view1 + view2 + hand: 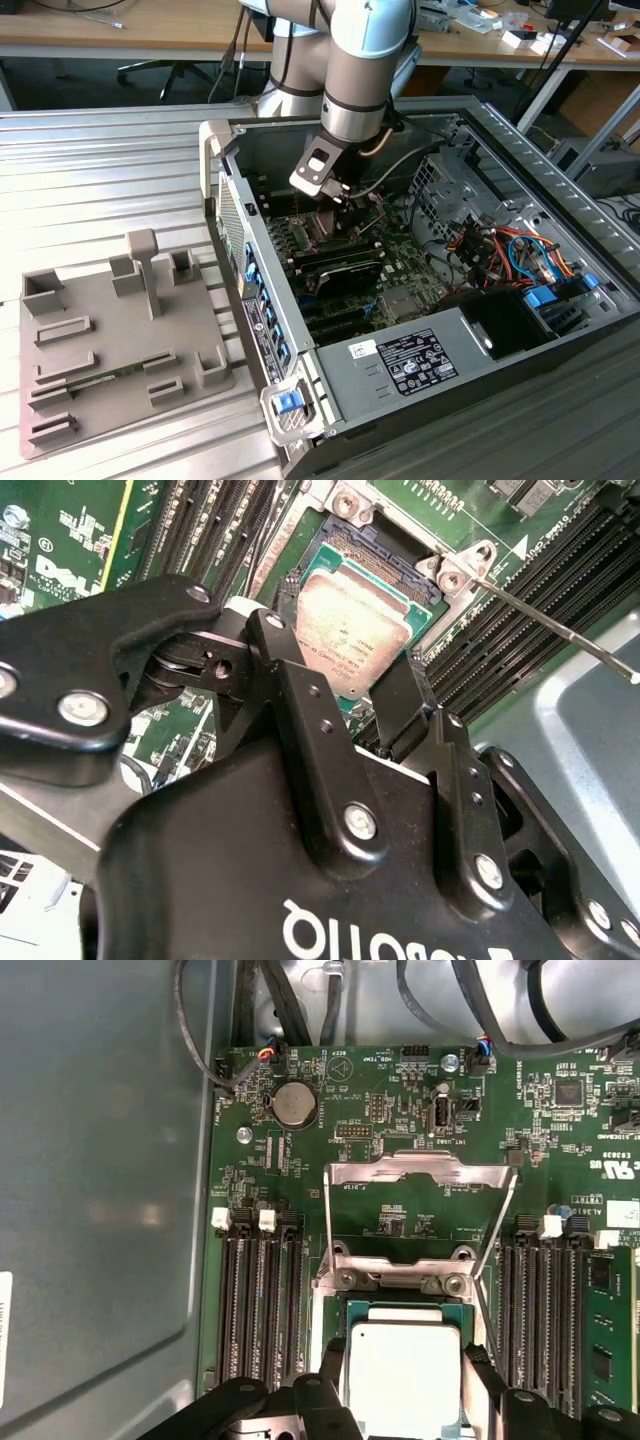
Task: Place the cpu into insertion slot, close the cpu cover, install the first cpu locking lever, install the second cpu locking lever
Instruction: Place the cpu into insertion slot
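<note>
The cpu [405,1380], a small square chip with a dull silver face, hangs just over the insertion slot [400,1312] on the green motherboard. My gripper [407,1365] is shut on it, with a black finger [334,1360] against each of two opposite edges. In the second wrist view the cpu [350,630] covers most of the insertion slot [352,542], whose contact field shows past one edge. The cpu cover [420,1172] is swung back and stands open behind the slot. A thin locking lever [560,630] sticks up, unlatched. In the exterior view my gripper [335,200] is down inside the computer case.
Black memory slots [262,1300] flank the socket on both sides. Cables [290,1000] run along the board's edge, and the grey case wall [100,1180] is close by. Outside the case a grey fixture tray [110,330] lies on the metal table.
</note>
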`<action>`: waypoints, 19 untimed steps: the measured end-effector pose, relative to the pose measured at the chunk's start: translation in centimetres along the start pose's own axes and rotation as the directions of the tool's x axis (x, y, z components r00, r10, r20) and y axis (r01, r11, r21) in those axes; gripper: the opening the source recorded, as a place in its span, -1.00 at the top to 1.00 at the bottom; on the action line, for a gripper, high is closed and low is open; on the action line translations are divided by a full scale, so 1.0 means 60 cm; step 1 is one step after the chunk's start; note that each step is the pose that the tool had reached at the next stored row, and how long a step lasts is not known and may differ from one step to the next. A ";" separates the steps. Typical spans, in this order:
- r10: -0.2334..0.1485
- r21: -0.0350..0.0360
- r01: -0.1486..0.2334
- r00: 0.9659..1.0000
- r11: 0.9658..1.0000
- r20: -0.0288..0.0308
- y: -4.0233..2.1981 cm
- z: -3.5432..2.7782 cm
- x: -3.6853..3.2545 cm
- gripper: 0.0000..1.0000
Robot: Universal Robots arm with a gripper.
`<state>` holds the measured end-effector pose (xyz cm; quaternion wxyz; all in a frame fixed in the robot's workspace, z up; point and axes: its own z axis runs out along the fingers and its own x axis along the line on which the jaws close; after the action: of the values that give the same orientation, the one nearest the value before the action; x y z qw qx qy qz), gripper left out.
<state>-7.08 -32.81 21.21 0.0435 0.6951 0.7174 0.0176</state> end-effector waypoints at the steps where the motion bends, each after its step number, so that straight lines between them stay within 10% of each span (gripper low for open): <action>1: 0.000 0.000 0.000 1.000 1.000 0.000 0.000 0.001 0.000 -0.09; 19: 0.015 0.000 -0.015 1.000 1.000 0.001 -0.006 0.021 0.003 -0.09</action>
<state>-7.31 -32.70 19.92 0.0436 0.7005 0.7121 0.0175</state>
